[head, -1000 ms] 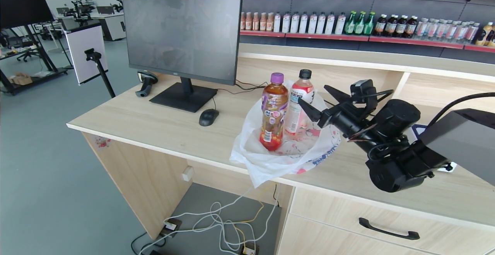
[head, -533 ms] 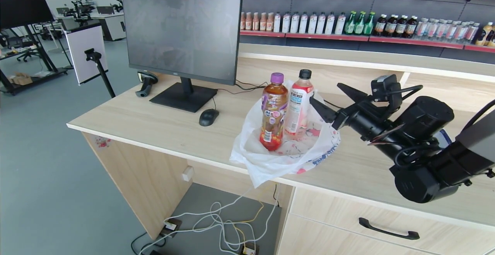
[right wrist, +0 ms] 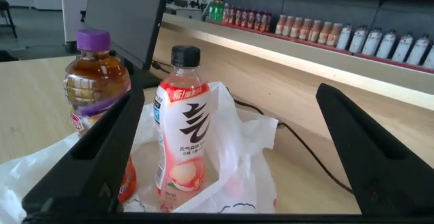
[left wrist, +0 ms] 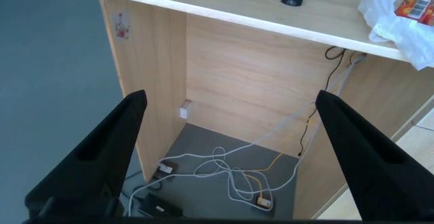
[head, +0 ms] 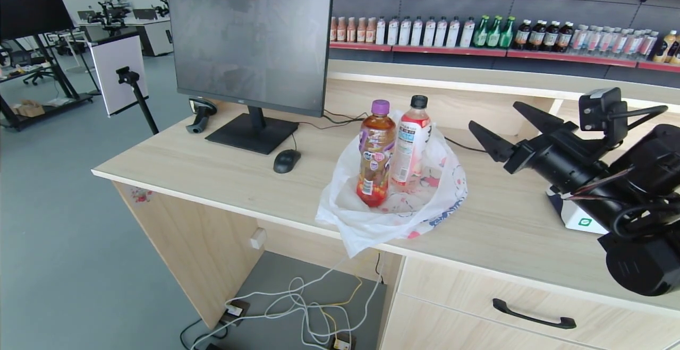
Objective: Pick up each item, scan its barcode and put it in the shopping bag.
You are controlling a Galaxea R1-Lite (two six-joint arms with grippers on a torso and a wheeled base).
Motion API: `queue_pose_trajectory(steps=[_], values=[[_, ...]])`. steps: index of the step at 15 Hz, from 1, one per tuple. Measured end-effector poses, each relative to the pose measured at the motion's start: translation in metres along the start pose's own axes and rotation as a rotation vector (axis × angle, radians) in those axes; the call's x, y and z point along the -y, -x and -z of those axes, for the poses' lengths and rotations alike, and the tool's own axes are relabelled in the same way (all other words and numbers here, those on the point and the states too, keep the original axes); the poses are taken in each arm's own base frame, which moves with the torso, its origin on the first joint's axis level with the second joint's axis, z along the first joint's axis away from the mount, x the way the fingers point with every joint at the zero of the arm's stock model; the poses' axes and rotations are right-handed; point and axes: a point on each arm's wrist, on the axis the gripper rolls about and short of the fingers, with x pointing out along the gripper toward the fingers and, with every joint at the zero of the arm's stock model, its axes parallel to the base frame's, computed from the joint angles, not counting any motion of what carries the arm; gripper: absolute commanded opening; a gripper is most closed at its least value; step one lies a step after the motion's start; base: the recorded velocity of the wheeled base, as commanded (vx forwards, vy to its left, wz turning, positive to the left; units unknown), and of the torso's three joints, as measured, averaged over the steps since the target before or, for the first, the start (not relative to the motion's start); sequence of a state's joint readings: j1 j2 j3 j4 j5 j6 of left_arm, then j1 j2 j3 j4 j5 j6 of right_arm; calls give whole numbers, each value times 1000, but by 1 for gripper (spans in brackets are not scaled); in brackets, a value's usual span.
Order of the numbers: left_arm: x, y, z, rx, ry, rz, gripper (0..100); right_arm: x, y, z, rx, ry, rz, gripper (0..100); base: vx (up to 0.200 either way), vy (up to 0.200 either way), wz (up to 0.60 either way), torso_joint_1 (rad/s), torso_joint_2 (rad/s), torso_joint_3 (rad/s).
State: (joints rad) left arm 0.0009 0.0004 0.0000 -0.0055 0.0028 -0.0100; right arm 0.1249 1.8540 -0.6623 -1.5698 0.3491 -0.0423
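My right arm has drawn back from the shopping bag [head: 372,217] toward my right side, and my right pincer [head: 494,116] is now well apart from the bag, above the worktop [head: 223,172]. The bag and its two bottles have not moved.

The white plastic bag lies open on the worktop, and its front part hangs a little over the front edge. Inside it two bottles stand upright, side by side: the purple-capped bottle [head: 376,151] on the left and the black-capped bottle [head: 410,140], with a pink and white label, on the right. My right pincer is spread wide and holds nothing; its tips point toward the bag. My left pincer [left wrist: 230,96] is also spread wide and holds nothing. It hangs low in front of the worktop, over the floor where the cables [left wrist: 234,176] lie.

Left of the bag there is a black mouse [head: 287,160], then a dark monitor [head: 249,47] on its stand, and a scanner [head: 201,114] beside the stand. A white box [head: 576,216] sits on the worktop, partly hidden by my right arm. Behind the worktop, a shelf [head: 478,51] carries many bottles.
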Motion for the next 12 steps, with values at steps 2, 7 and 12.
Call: queue_pose_trajectory(steps=[2,7,12], values=[[0,0,0,0,0,0,100,5,11,-8,1,12,26,100,0,0,0,0,0,0],[0,0,0,1,1,-1,100,4,24,-21,11,21,36,100,0,0,-480,-3,2,4],[0,0,0,0,0,0,100,3,29,-29,29,29,39,100,0,0,-600,2,2,4]])
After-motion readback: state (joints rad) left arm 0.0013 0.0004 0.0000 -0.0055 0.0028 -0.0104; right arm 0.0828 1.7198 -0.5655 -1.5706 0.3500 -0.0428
